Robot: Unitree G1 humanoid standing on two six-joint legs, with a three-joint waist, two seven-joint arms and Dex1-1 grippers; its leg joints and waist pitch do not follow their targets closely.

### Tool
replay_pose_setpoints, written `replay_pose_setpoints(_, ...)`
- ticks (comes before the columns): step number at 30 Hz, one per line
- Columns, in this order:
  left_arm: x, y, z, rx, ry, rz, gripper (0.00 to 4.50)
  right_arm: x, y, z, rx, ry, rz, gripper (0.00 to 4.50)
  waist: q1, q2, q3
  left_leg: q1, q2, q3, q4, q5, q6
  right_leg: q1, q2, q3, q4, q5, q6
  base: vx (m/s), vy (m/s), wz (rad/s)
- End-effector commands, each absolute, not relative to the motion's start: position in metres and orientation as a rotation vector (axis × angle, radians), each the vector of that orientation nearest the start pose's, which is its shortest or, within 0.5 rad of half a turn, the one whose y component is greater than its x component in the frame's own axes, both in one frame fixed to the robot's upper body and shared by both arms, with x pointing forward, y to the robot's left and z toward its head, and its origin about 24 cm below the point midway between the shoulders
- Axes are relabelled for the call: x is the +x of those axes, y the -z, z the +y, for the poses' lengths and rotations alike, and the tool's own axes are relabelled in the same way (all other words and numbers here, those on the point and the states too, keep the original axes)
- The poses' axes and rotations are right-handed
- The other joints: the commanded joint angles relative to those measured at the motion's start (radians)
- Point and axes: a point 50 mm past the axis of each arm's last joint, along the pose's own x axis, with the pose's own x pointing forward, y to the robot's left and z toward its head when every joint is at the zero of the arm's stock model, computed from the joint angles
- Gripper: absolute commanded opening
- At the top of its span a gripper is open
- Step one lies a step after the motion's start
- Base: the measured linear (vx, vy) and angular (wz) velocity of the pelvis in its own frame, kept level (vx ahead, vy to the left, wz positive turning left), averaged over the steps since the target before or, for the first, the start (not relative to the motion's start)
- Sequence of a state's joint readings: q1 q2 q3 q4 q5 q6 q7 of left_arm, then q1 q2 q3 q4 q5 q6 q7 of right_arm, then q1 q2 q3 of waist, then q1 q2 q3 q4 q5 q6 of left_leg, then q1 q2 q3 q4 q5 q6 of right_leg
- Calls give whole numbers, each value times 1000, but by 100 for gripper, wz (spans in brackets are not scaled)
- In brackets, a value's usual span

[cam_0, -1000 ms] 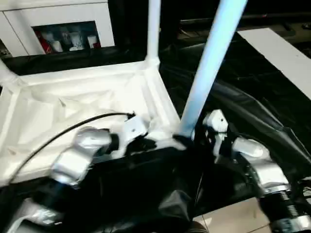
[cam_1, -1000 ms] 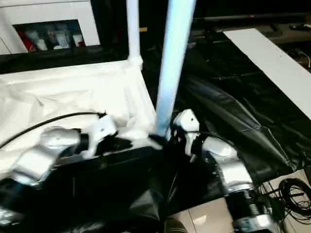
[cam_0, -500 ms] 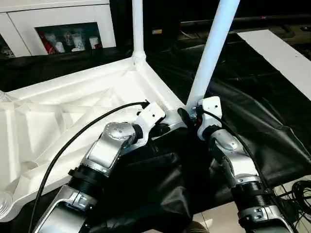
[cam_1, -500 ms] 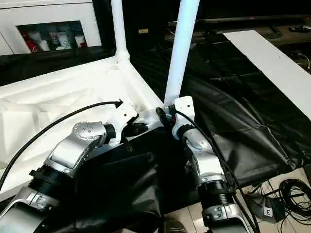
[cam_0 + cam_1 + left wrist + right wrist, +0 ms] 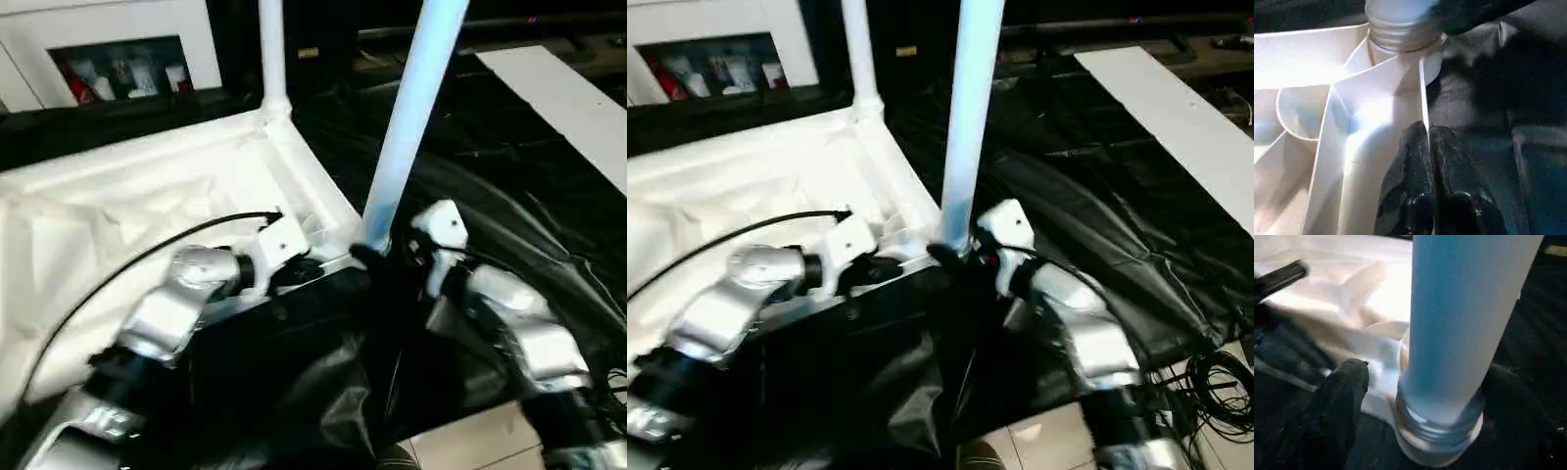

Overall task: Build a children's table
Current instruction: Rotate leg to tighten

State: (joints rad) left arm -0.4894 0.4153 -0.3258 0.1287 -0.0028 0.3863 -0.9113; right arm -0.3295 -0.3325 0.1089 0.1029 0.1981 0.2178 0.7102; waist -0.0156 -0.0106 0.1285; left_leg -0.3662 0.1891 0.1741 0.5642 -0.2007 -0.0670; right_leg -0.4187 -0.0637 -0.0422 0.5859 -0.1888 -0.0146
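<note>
Near leg (image 5: pixel 407 117) threaded end sits in tabletop (image 5: pixel 118 196) corner socket (image 5: pixel 1400 61); right gripper (image 5: pixel 1422 396) open around leg base, left gripper (image 5: pixel 1425 171) clenched on tabletop rim at 9 o'clock of socket

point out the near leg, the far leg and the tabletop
near long white tubular leg (image 5: pixel 407 117), left eye view, mid shaft
far long white tubular leg (image 5: pixel 271 49), left eye view, shaft
large white plastic ribbed tabletop (image 5: pixel 147 186), left eye view, underside

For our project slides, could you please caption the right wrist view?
Right gripper fingers flank the threaded base of a white leg standing in the tabletop corner socket.
</note>
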Motion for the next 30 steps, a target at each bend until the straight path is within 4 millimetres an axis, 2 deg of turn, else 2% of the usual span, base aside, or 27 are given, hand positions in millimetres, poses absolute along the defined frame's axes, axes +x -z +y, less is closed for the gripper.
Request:
replay_pose_setpoints(1, 295, -59, 121, 483, 1114, 484, 0, 291, -85, -136, -152, -921, 92, 380, 4, 8, -69, 0, 35, -2, -42, 94, 176, 68, -60, 47, -23, 232, -332, 0, 0, 0)
replay_pose_setpoints(2, 296, -59, 122, 469, 1101, 495, 0, 289, -85, -140, -170, -937, 100, 380, 6, 7, -65, 2, 35, 0, -42, 81, 185, 67, -60, 46, -25, 233, -343, 0, 0, 0)
replay_pose_setpoints(3, 296, -58, 123, 461, 1096, 507, 44, 288, -85, -141, -171, -944, 104, 383, 7, 6, -64, 3, 35, 1, -44, 63, 184, 67, -60, 46, -28, 209, -344, 0, 0, 0)
replay_pose_setpoints(5, 297, -58, 123, 455, 1092, 518, 55, 287, -85, -142, -171, -948, 106, 383, 10, 7, -60, 4, 38, 1, -48, 6, 164, 69, -63, 46, -37, 107, -337, 0, 0, 0)
replay_pose_setpoints(7, 297, -57, 124, 455, 1081, 518, 67, 287, -86, -142, -171, -952, 108, 383, 11, 5, -55, 4, 37, 0, -53, -56, 123, 68, -63, 47, -48, -20, -314, 0, 0, 0)
replay_pose_setpoints(8, 297, -57, 123, 461, 1082, 513, 95, 287, -86, -142, -173, -956, 109, 383, 10, 4, -54, 5, 36, 0, -53, -80, 105, 68, -62, 49, -51, -70, -301, 0, 0, 0)
replay_pose_setpoints(10, 296, -57, 123, 475, 1082, 511, 101, 286, -87, -142, -174, -966, 112, 383, 10, 6, -50, 7, 36, -1, -56, -120, 82, 65, -63, 50, -59, -149, -280, 0, 0, 0)
replay_pose_setpoints(12, 294, -57, 124, 479, 1093, 525, 101, 285, -88, -141, -178, -976, 112, 383, 10, 6, -51, 8, 35, -1, -57, -132, 68, 63, -62, 51, -62, -178, -264, 0, 0, 0)
replay_pose_setpoints(14, 293, -57, 124, 484, 1097, 523, 101, 285, -87, -141, -178, -978, 112, 383, 7, 7, -56, 6, 34, -2, -55, -101, 69, 65, -60, 51, -56, -131, -264, 0, 0, 0)
replay_pose_setpoints(15, 292, -57, 124, 474, 1104, 525, 87, 285, -87, -142, -178, -980, 113, 383, 7, 7, -57, 5, 34, -2, -54, -89, 72, 66, -59, 52, -54, -106, -269, 0, 0, 0)
replay_pose_setpoints(16, 292, -57, 124, 470, 1107, 525, 87, 285, -87, -142, -179, -982, 113, 383, 6, 6, -58, 4, 34, -2, -53, -69, 80, 67, -58, 51, -50, -62, -280, 0, 0, 0)
replay_pose_setpoints(17, 292, -58, 124, 456, 1113, 525, 65, 285, -87, -142, -180, -981, 114, 383, 5, 5, -60, 4, 33, -1, -51, -56, 90, 68, -57, 51, -47, -28, -288, 0, 0, 0)
replay_pose_setpoints(19, 292, -59, 124, 441, 1116, 521, 63, 286, -86, -143, -179, -973, 113, 383, 5, 6, -61, 4, 32, -1, -49, -38, 104, 69, -57, 50, -43, 7, -300, 0, 0, 0)
replay_pose_setpoints(22, 291, -59, 124, 424, 1126, 520, 25, 287, -87, -143, -173, -982, 111, 383, 6, 5, -61, 4, 32, 0, -49, -39, 112, 70, -58, 49, -43, 7, -305, 0, 0, 0)
replay_pose_setpoints(24, 287, -59, 122, 383, 1186, 506, 21, 284, -82, -144, -194, -1044, 134, 383, 6, 3, -60, 4, 33, -1, -49, -51, 115, 70, -59, 49, -45, -23, -304, 0, 0, 0)
replay_pose_setpoints(30, 271, -58, 119, 393, 1360, 496, 9, 284, -76, -148, -236, -1069, 157, 383, 9, 3, -59, 7, 35, -1, -50, -62, 116, 66, -60, 48, -47, -63, -298, 0, 0, 0)
